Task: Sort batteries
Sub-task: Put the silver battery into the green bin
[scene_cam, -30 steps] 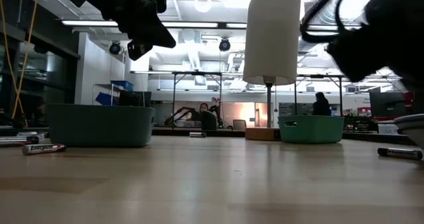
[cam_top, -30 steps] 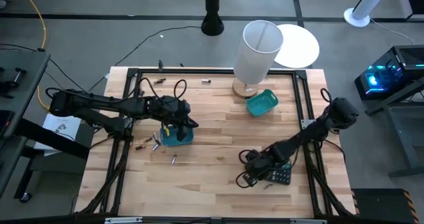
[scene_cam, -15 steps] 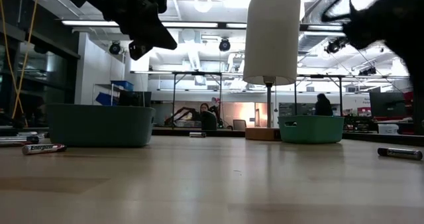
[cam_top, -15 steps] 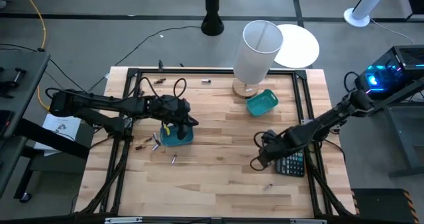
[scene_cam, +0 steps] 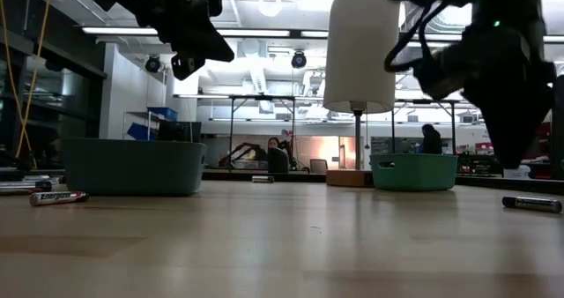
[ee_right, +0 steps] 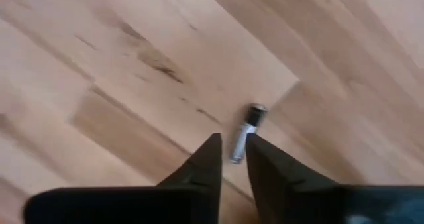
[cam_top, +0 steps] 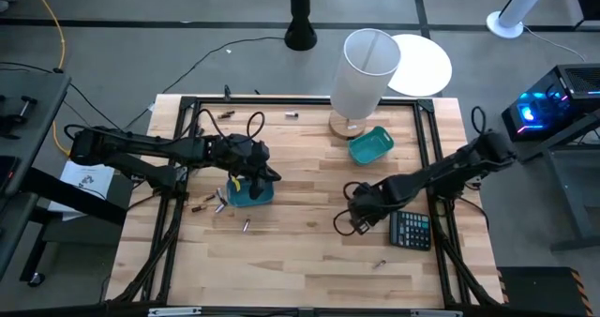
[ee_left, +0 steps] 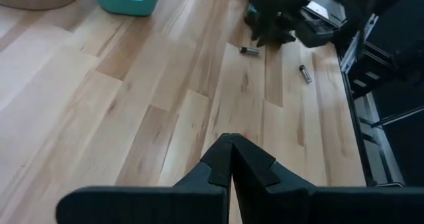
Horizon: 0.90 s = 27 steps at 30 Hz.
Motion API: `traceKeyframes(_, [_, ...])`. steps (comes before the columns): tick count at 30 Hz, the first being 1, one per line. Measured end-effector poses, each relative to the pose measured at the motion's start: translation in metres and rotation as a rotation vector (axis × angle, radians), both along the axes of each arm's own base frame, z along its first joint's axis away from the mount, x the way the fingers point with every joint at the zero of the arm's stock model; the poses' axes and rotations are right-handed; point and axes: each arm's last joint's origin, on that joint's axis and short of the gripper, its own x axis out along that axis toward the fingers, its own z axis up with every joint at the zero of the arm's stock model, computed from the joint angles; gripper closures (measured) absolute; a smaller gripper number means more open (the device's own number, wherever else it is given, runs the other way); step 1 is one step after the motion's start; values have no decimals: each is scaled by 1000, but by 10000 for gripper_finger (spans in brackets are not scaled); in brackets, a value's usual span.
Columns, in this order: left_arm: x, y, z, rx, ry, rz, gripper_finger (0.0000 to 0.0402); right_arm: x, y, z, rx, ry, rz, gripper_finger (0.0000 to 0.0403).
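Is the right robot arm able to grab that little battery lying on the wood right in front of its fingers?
Probably yes. The right gripper is a little open, and the battery lies on bare table just past its fingertips, with nothing between them.

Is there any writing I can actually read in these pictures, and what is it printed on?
"Energizer": on the battery lying on the table at the near left in the low view, just legible.
Battery at the near right of the low view: markings too blurred to read.
Calculator: keys and display too small to read.
Paper sheet beside the table: a printed symbol, too small to read.
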Motion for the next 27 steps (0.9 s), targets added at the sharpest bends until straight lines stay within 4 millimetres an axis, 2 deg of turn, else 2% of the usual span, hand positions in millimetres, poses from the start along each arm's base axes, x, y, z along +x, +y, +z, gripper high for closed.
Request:
traceKeyframes(4, [0,0,0,0,0,0,401,0,-6,-6,13,62,21,283])
traceKeyframes(8, [0,0,0,-1,0,0,401,4,-6,-12,34,68,59,252])
traceKeyframes(19, [0,0,0,-1,-1,0,401,16,-2,-45,57,151,93,245])
traceKeyframes(21, [0,0,0,-1,0,0,401,18,-2,-49,71,161,98,251])
traceKeyframes(23, [0,0,0,-1,0,0,401,19,-2,-50,84,151,118,273])
traceKeyframes(27, [0,0,0,-1,0,0,401,22,-6,-47,107,107,138,368])
